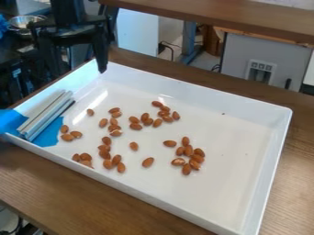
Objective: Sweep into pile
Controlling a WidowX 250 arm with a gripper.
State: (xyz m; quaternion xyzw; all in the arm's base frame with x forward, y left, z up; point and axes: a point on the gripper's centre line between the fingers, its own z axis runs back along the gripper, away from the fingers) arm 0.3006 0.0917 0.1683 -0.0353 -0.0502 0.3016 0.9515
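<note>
1. The pale bar-like tool (47, 112), probably the sweeper, lies on blue tape (53, 135) inside the tray (202, 95), beside its left short wall as viewed.
2. The black gripper (78, 73) hangs by the tray's far-left corner; its jaws stand wide apart with nothing between them.
3. From the jaws, the tool lies toward the tray's near-left corner: lower in the view and a little left.
4. Its long axis runs roughly parallel to that short wall, one end toward the near-left corner, the other toward the far-left one.
5. The coming move likely calls for lowering the jaws toward that corner and closing across the tool's narrow width; turned along its length, they might slip or strike the wall.
6. Loose almonds (148, 162) spread over the tray's left and middle floor, so the sweep seems not yet done.
</note>
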